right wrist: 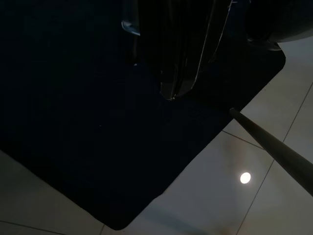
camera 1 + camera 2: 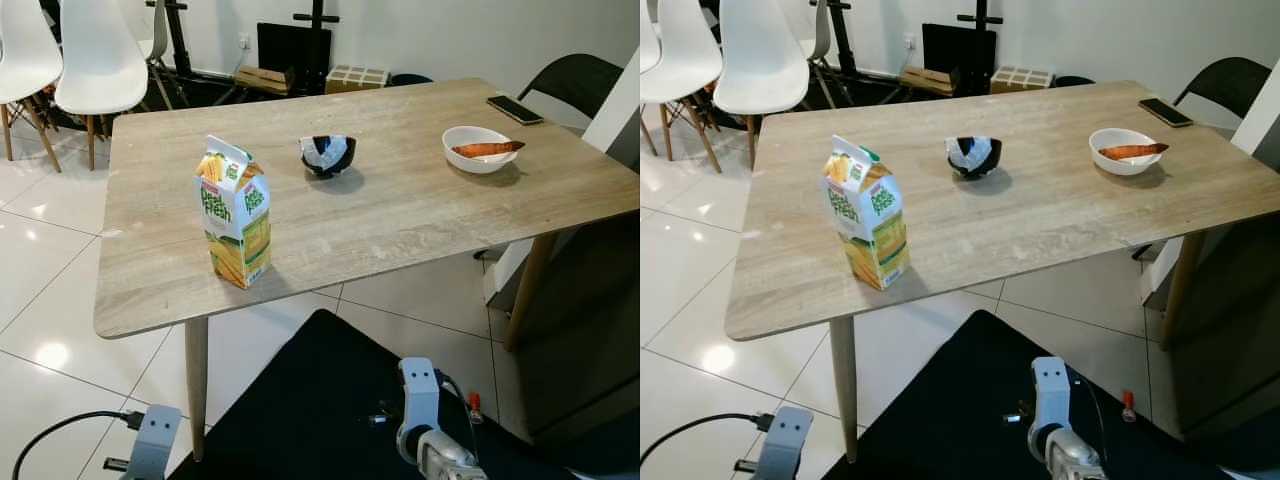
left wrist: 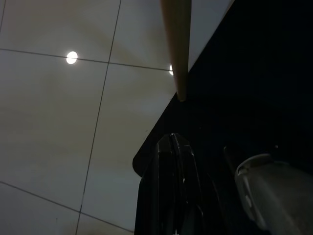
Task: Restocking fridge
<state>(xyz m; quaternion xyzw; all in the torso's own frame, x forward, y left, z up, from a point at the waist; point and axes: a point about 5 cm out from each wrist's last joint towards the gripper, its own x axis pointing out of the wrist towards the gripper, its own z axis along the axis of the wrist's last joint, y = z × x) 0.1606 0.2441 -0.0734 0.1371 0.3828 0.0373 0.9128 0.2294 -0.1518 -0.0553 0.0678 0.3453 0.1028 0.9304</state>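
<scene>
juice carton (image 2: 235,213): the task's thing, a gable-top carton printed yellow and green, upright near the front left part of the table (image 2: 400,215); nothing is holding it.
left gripper (image 3: 172,188): hangs low beside the robot at the edge of a dark mat (image 3: 244,98); in the left wrist view the two black fingers lie pressed together, so it reads as closed and empty.
right gripper (image 1: 178,58): also hangs low over the mat and grips nothing; the picture is dark, but the fingers look pressed together.
near the grippers: pale floor tiles (image 3: 58,122) and a wooden table leg (image 3: 177,44); both arms are well apart from the carton.
on the table beyond: a dark bowl (image 2: 328,155) holding something white and crumpled sits behind the carton, a white bowl (image 2: 480,148) with an orange piece of food toward the right, a phone (image 2: 515,109) at the far right corner.
handling, judged: paperboard walls, stiff at the corners but yielding on the flat faces; weight depends on fill and cannot be read here; probably heavy enough to slide if pinched weakly. coated print likely a bit slick.
where to hold, judged: across two opposite faces at mid-height, below the gable, firm without crushing; keep it upright.
risk, judged: tall and narrow, standing close to the front edge, so a sideways nudge could tip it off.
</scene>
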